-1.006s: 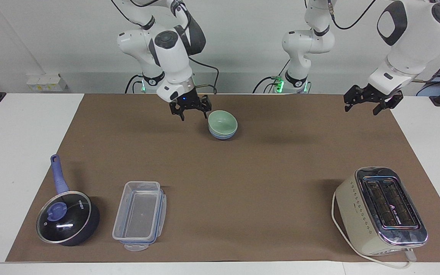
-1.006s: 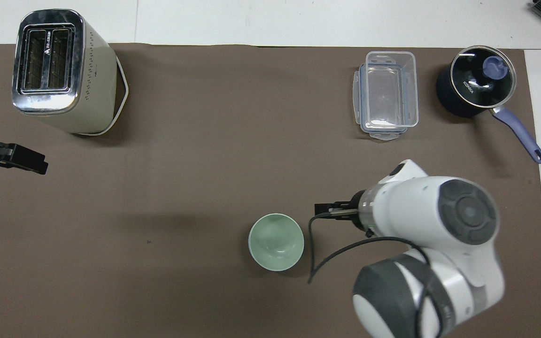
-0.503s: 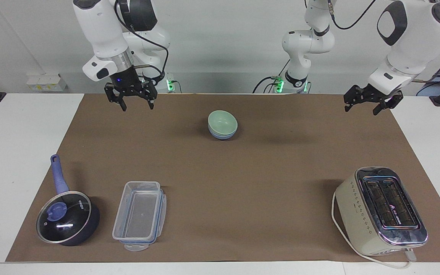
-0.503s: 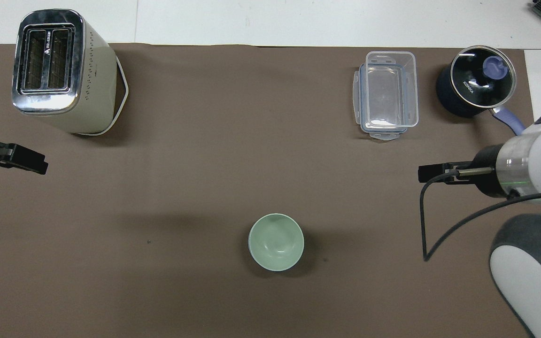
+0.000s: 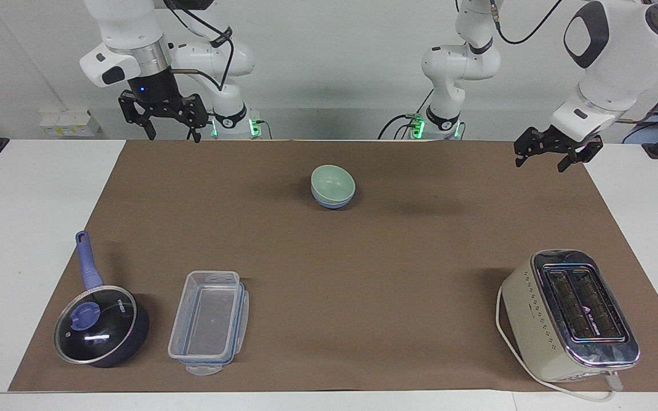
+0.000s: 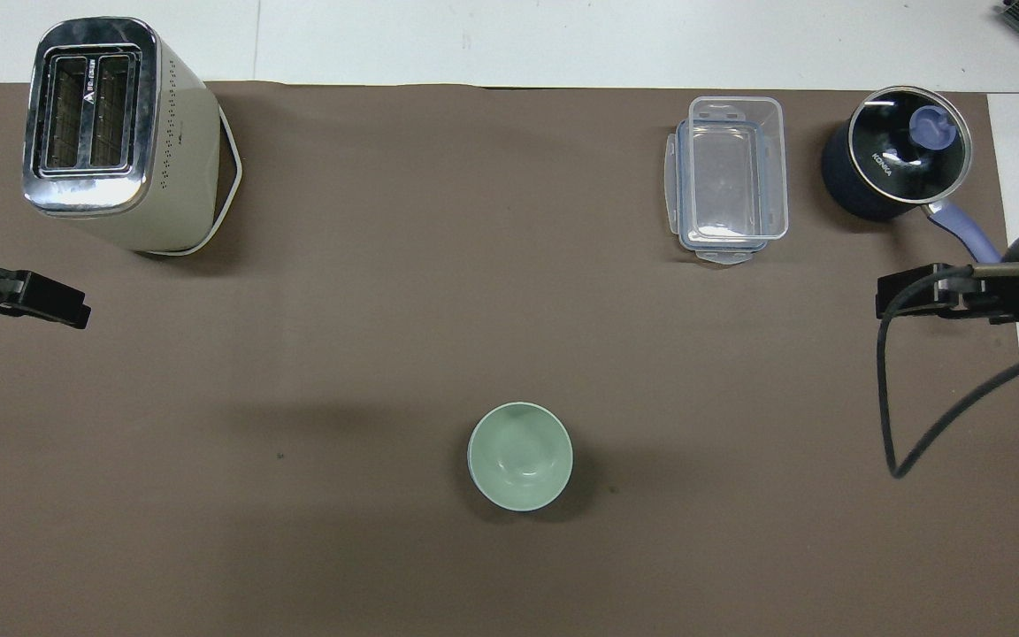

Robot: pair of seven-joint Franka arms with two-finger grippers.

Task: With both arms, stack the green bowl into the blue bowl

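Observation:
The green bowl (image 5: 333, 180) sits nested inside the blue bowl (image 5: 332, 201) on the brown mat, midway between the two arms' ends and near the robots. In the overhead view only the green bowl (image 6: 520, 456) shows; the blue bowl is hidden under it. My right gripper (image 5: 173, 137) is open and empty, raised over the mat's edge at the right arm's end, well clear of the bowls; it also shows in the overhead view (image 6: 916, 296). My left gripper (image 5: 539, 165) is open and empty, waiting in the air over the mat's side at the left arm's end (image 6: 41, 301).
A cream toaster (image 5: 569, 317) with a trailing cord stands farthest from the robots at the left arm's end. A clear plastic container (image 5: 209, 322) and a dark blue lidded saucepan (image 5: 97, 326) stand farthest from the robots at the right arm's end.
My right gripper has pulled away from beside the stacked bowls, rising and swinging out to the right arm's end of the mat. The bowls and the left arm have not moved.

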